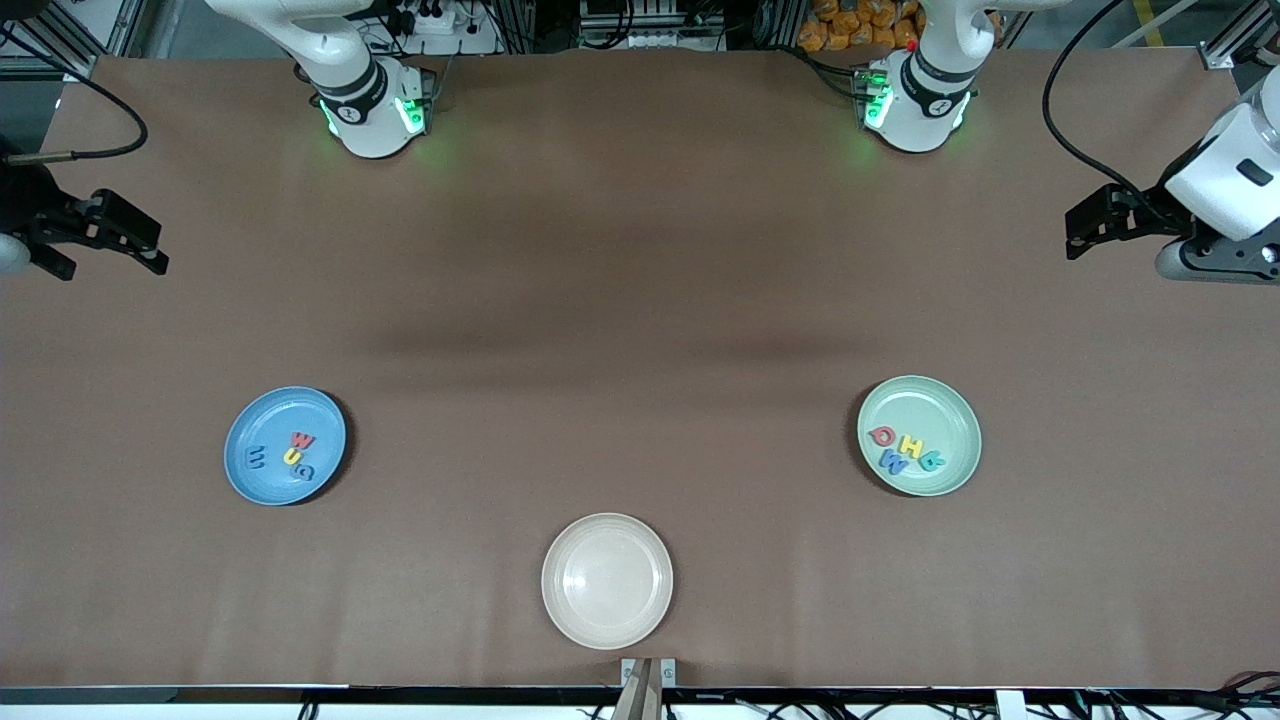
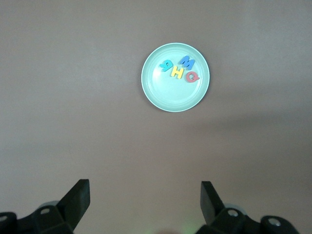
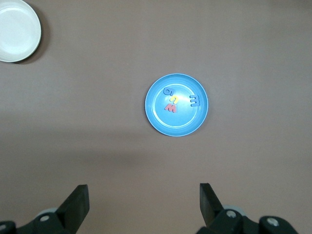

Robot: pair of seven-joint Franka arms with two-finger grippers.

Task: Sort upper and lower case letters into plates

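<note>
Jaws on your left gripper (image 2: pixel 144 197) and right gripper (image 3: pixel 144 197) stand wide and empty, parked at the table's ends. All eight letters (image 1: pixel 906 449) already lie in the blue plate (image 1: pixel 262 478) and green plate (image 1: pixel 948 405); the beige plate (image 1: pixel 607 545) holds none.

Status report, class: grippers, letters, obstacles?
Left gripper and right gripper open, empty, waiting at table ends. Four letters in blue plate, four in green plate. Nothing obstructing.

Right gripper (image 3: pixel 144 204) hangs spread over bare table — blue plate (image 3: pixel 161 119) holds four letters (image 3: pixel 171 103); cream plate (image 3: pixel 19 29) at the edge.
</note>
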